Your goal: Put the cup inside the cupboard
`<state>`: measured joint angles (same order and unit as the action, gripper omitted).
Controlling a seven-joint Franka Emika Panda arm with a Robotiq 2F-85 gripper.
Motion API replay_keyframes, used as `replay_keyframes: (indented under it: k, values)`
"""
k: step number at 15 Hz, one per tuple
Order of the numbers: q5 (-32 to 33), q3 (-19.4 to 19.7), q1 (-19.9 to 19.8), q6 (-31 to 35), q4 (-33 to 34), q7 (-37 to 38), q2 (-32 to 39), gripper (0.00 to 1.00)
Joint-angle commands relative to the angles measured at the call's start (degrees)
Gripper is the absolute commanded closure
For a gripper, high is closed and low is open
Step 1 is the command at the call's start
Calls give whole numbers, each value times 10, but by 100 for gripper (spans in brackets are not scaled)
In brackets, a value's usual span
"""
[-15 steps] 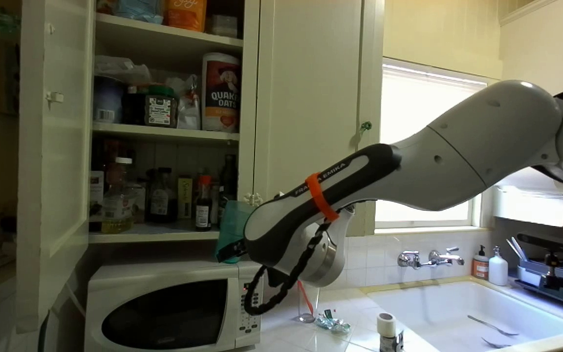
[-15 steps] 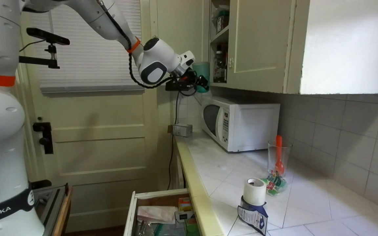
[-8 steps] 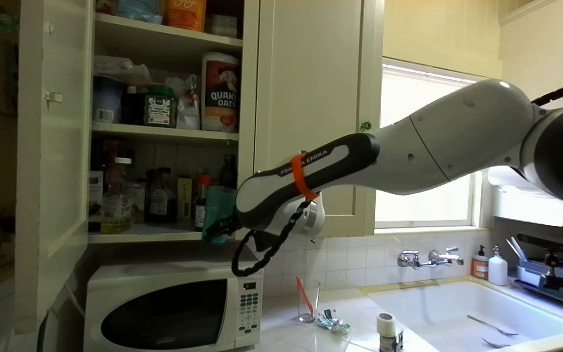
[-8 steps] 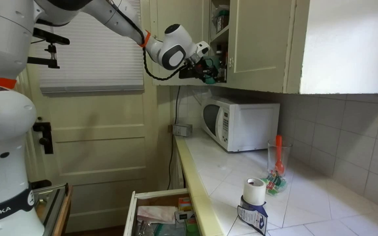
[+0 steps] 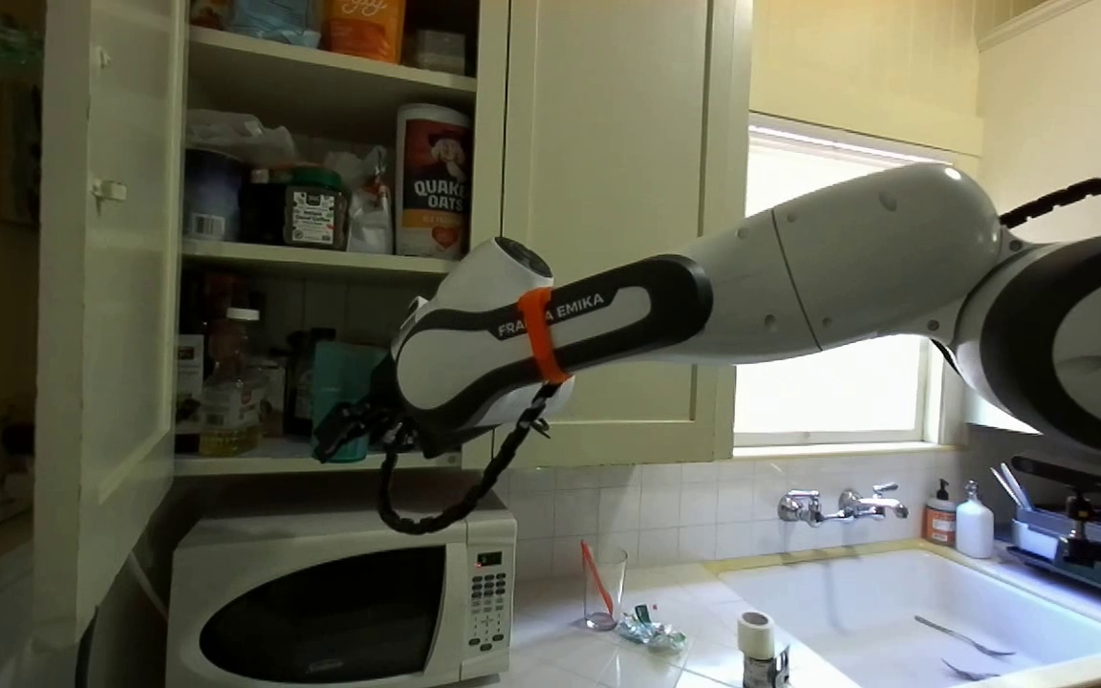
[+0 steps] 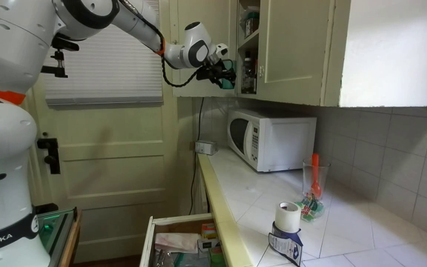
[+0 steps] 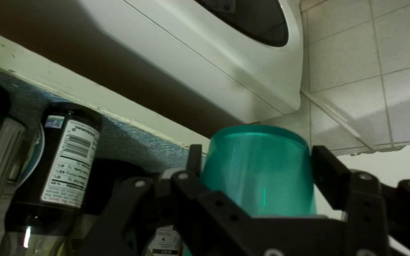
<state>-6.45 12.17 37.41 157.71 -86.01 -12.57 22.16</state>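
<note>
A small teal, see-through plastic tumbler (image 7: pixel 258 170) is clasped by the black two-fingered gripper (image 7: pixel 257 157), its fingers (image 7: pixel 327 174) being set at either side of the wall. The tumbler is held roughly upright, just in front of the lowest visible shelf (image 5: pixel 264 465) of the tall off-white wooden cupboard (image 5: pixel 617 162), outside the opening and higher than the white microwave (image 5: pixel 340 612). On that shelf a dark bottle with a white label (image 7: pixel 57 163) is seen.

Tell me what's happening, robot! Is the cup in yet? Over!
Gripper shut on the cup. Cup held in front of the open cupboard, not in yet. Bottles crowd the bottom shelf, might be in the way.
</note>
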Motion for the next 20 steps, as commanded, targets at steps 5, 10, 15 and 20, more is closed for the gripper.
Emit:
replay_keyframes:
  k: [5,10,15,20]
  values:
    - [84,-88,-94,-1,45,87,25,49]
    - [154,-91,-120,-62,157,190,87,49]
    - [173,-116,-128,-172,302,174,165,49]
    - [171,-91,-98,-255,436,159,240,49]
